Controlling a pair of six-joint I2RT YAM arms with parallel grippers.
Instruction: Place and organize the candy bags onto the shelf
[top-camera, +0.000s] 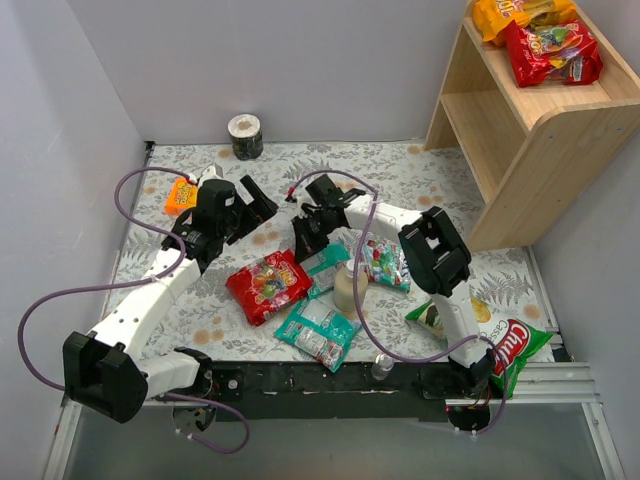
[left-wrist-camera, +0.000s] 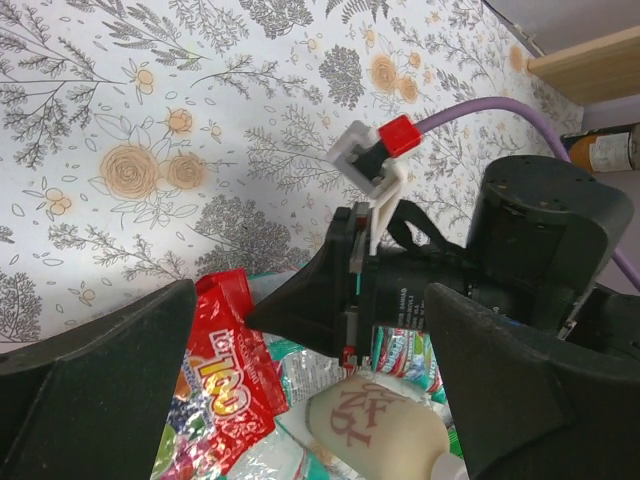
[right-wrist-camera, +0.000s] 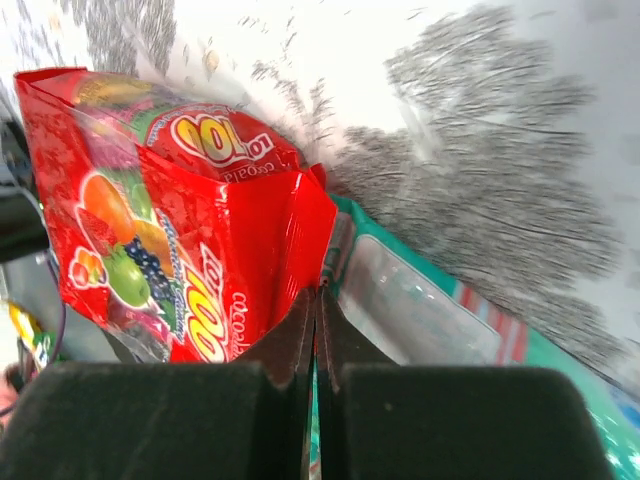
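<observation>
A: Status, both grippers?

B: My L gripper (top-camera: 255, 212): fingers wide apart, nothing betw them; it's centre-left in the top view, over the floral cloth (top-camera: 400, 170). My R gripper (right-wrist-camera: 318, 290): fingers pressed together, only a hairline slit showing; tips sit right at the edge of the loose red bag (right-wrist-camera: 190, 220); can't tell if any film is caught.

A: And the task stuff?

B: Two are on the shelf (top-camera: 520, 180), upper right of the top view, both on its top board; orange-yellow bag (top-camera: 520, 12) at the frame's top edge, shelf red bag (top-camera: 555, 52) just below it, touching. Other four are on the cloth, mid-frame; loose red bag lies flat, just below-left of my R gripper; centre teal bag (top-camera: 327, 262) is tucked beside its right edge; right teal bag (top-camera: 385, 262) lies beside my R forearm; lower teal bag (top-camera: 320, 333) is nearest the arm bases, bottom centre.

A: Anything else around?

B: A cream bottle (top-camera: 350, 288) sits betw the three teal bags; green chip bags (top-camera: 440, 318) lower right by my R base; small orange packet (top-camera: 180, 195) upper left, near my L wrist; tape roll (top-camera: 245, 137) by the back wall. In the L wrist view my L fingers (left-wrist-camera: 100, 380) frame the R gripper at centre, w/ loose red bag lower left, cream bottle bottom centre.
</observation>
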